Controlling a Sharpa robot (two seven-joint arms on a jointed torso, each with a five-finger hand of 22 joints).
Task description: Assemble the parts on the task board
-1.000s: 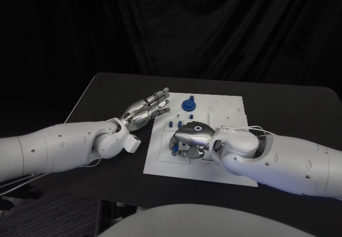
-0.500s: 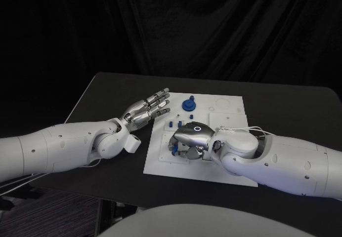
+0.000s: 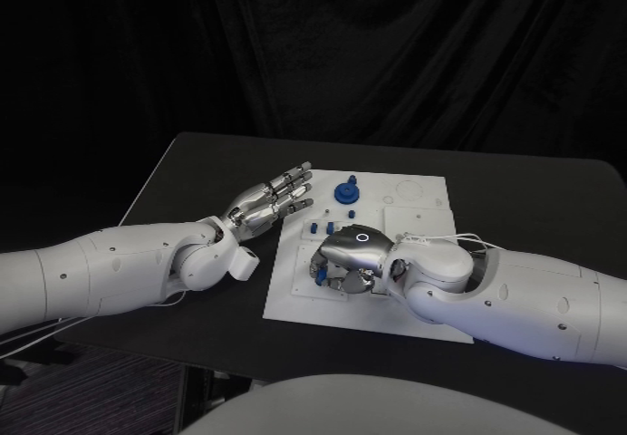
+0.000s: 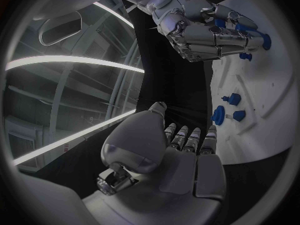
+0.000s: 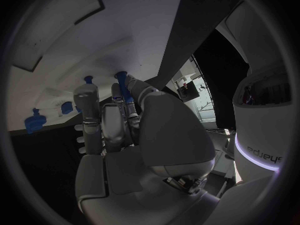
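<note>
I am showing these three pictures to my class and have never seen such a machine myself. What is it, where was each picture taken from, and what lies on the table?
It is a robot with two white arms, each ending in a silver hand. One picture looks down from its head; the two round ones come from cameras at its wrists. On the black table lies a white task board with small blue parts, such as a round blue knob. The left hand hovers open beside the board's edge, holding nothing. The right hand is curled over the board, and its wrist view shows its fingers closed on a blue peg.
</note>
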